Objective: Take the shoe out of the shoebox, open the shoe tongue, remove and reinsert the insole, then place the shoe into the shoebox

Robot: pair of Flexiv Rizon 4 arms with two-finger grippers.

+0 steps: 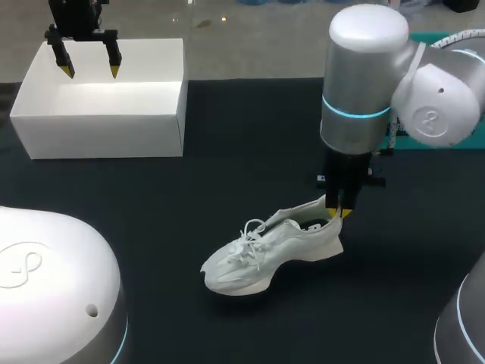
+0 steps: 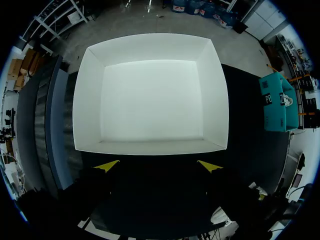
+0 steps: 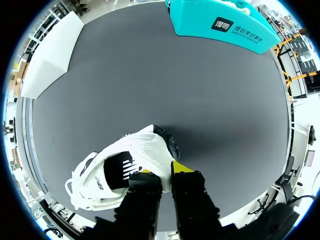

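The white shoe (image 1: 273,246) hangs in the air above the middle of the dark tabletop (image 1: 250,129). My right claw (image 1: 337,210) is pinched tight on its heel collar. At the far left corner, my left claw (image 1: 91,73) hangs spread wide, holding nothing, over the white shoebox (image 1: 98,133).

One open-topped white shoebox (image 1: 98,133) stands on one dark worktop (image 1: 250,136). One white shoe (image 1: 265,250) with white laces hangs outside the shoebox, off to its right and nearer the viewer. One teal box (image 3: 220,25) sits well to the right of the shoebox. There are two robot arms, the left arm (image 1: 74,15) and the right arm (image 1: 364,76). There are two grippers: the left gripper (image 1: 91,73) above the shoebox, and the right gripper (image 1: 339,211) well to its right, at the shoe. Each has two yellow tips, four in all.
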